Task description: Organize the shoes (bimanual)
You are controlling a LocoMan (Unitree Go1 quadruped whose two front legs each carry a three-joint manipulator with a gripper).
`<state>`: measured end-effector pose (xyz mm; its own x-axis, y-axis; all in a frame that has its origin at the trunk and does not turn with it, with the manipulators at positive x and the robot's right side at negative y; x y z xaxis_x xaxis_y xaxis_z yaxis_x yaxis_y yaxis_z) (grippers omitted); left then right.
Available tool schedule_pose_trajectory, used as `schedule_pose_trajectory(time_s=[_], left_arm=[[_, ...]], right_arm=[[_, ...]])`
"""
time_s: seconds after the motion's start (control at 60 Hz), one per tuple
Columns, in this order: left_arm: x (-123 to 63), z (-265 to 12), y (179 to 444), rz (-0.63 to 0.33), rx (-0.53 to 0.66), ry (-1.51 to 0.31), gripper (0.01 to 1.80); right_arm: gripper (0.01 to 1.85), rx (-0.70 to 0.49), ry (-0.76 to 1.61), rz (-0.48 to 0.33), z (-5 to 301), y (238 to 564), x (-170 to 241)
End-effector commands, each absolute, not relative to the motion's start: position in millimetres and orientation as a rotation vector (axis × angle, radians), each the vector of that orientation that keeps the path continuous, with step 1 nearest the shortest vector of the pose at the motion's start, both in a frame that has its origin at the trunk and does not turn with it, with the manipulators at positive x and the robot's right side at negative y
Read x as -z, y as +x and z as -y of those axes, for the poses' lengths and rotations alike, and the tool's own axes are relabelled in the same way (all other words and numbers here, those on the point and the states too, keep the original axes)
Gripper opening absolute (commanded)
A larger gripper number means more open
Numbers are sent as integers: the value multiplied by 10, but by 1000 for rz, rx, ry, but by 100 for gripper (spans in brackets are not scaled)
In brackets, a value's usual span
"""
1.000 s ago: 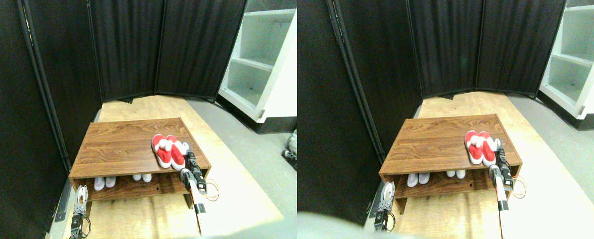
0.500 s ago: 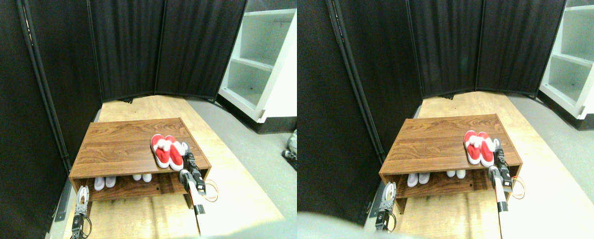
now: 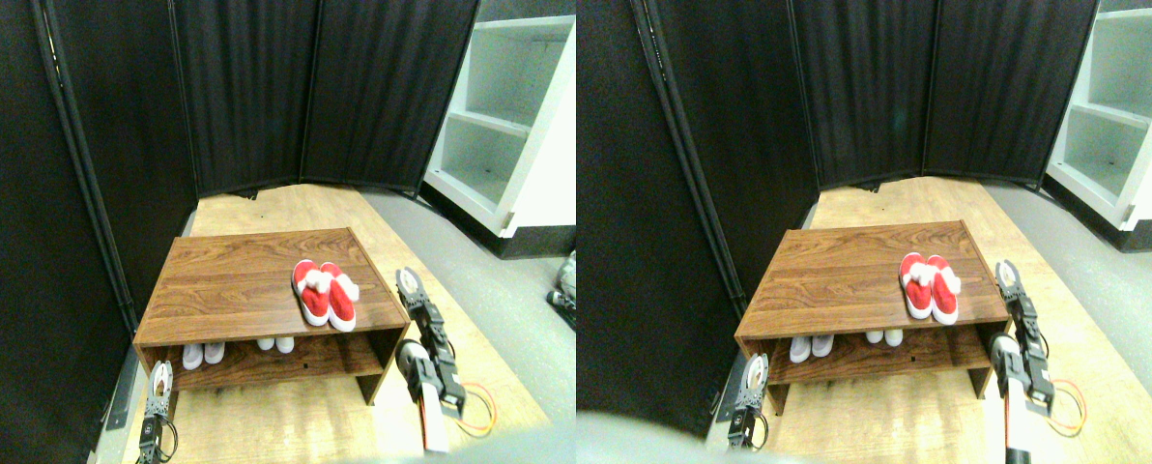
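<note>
Red shoes [image 3: 326, 293]: you are seeing the red pair with white trim lying side by side on top of the wooden shoe rack [image 3: 238, 280], toward its right end, toes pointing away from the camera.
Pale shoes, left [image 3: 203, 354]: one whitish pair is sitting on the lower shelf of the rack, left of centre, only its near ends showing under the top board.
Pale shoes, right [image 3: 275, 343]: a second whitish pair is sitting on the same shelf, nearer the middle, also mostly hidden.
Right gripper [image 3: 407, 283]: your right manipulator is standing off the rack's right end, its tip raised beside the top board and clear of the red pair, touching nothing; you cannot tell how the jaws are standing.
Left gripper [image 3: 159, 375]: your left manipulator is hanging low by the rack's front left corner, its pale tip pointing up, holding nothing; its jaws are too small to read.
Rack: it is resting on a light wooden floor panel [image 3: 296, 208], with black curtains [image 3: 247, 97] behind and a white shelving unit [image 3: 508, 126] off to the right.
</note>
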<state>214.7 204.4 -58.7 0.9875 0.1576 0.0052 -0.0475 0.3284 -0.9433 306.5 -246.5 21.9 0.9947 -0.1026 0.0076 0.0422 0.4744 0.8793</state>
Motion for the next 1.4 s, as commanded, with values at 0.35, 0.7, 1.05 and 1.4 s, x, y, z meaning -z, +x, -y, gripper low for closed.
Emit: schedule_pose_trajectory(time_s=[0.35,0.7,1.05,1.4], left_arm=[[523,-2035,2241,100,-105,-1218,1],[498,-2052,2214,88,-125,-1223,1],[502,-2094,2182,102,-115,-1219,1],[516,-2105,2206,102,-129,-1234,1]], right_arm=[[1,13,1028,118,2435,2415,-40],[1,-3,1099,70,2292,2459,105],[1,2,1101,50,2213,2481,65],[101,9,1233,-19,2146,2362,-84]])
